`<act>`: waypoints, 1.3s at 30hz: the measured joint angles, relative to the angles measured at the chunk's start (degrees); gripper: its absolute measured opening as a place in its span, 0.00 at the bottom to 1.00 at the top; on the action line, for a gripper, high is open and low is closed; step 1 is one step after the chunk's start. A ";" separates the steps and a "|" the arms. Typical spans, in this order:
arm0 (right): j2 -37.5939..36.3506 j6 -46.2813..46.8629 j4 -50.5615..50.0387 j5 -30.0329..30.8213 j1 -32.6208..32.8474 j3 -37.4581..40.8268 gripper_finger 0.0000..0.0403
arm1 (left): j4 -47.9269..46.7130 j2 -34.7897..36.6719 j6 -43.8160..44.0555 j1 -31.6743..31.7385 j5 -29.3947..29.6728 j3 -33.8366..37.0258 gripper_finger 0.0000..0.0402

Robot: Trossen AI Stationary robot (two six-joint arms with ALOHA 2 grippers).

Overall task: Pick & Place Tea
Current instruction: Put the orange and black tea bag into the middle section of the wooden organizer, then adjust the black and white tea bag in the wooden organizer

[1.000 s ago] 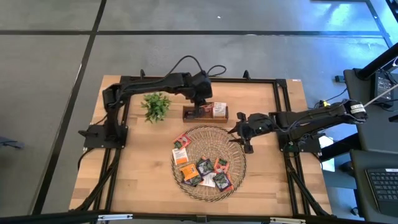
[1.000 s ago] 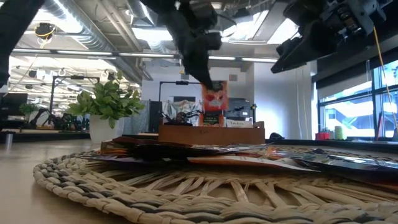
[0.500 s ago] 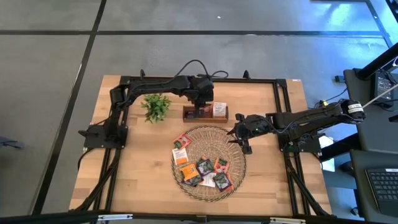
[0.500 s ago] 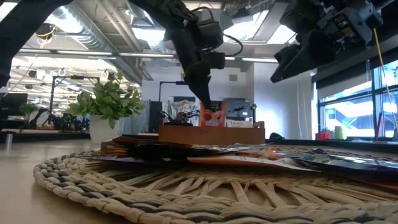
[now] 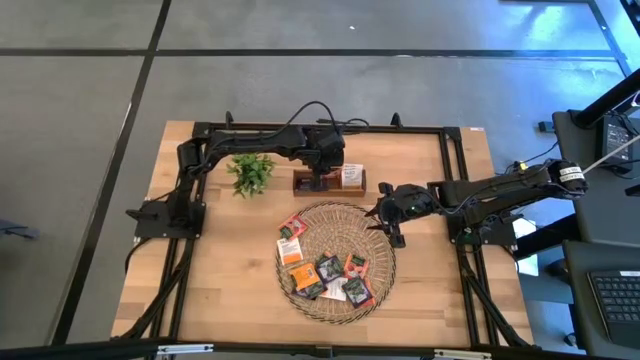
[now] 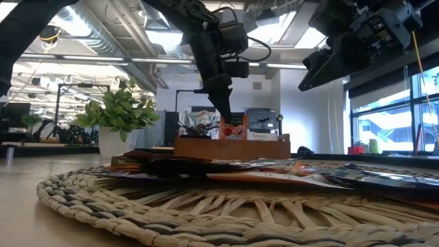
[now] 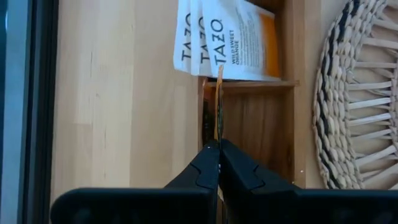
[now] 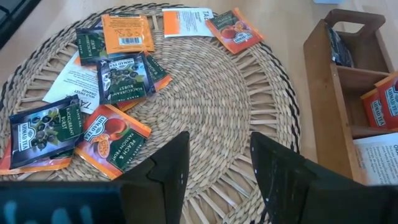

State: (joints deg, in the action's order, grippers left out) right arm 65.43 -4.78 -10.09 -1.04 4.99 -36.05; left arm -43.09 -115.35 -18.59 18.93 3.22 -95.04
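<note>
Your left hand [image 7: 218, 147] pinches an orange sachet [image 7: 218, 102] edge-on, upright, directly above the wooden box [image 7: 283, 118] middle compartment; right hand [image 8: 217, 155] hovers open

Small green leafy plant [image 5: 250, 170] just beside brown wooden three-compartment box [image 5: 329, 181]; round woven wicker tray [image 5: 382, 266] on light wooden surface [image 5: 225, 270].

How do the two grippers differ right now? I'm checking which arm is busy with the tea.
The left gripper is shut on an orange sachet, held edge-on over the middle compartment of the wooden box; the right gripper is open and holds nothing. The left one is at the box, while the right one hangs over the woven tray with the loose sachets. Both are dark two-finger grippers.
</note>
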 joint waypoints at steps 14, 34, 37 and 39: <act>0.01 0.28 -0.04 -0.02 0.00 0.00 0.42 | 0.53 0.00 -0.21 -0.95 4.69 0.00 0.10; 0.01 1.65 -0.55 -0.04 0.02 0.00 0.42 | -4.09 7.60 2.47 -1.29 11.40 -1.75 0.24; 0.02 1.68 -1.51 -0.04 0.02 0.00 0.42 | -8.16 11.06 4.33 -2.97 4.16 -1.77 0.24; 0.02 1.68 -1.70 -0.04 0.02 0.00 0.42 | -10.31 12.20 6.08 -4.80 -0.59 -1.69 0.24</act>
State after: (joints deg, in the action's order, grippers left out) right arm 65.45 -3.09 -11.79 -1.08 5.02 -36.05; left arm -53.40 -103.15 -12.51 14.13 2.63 -96.74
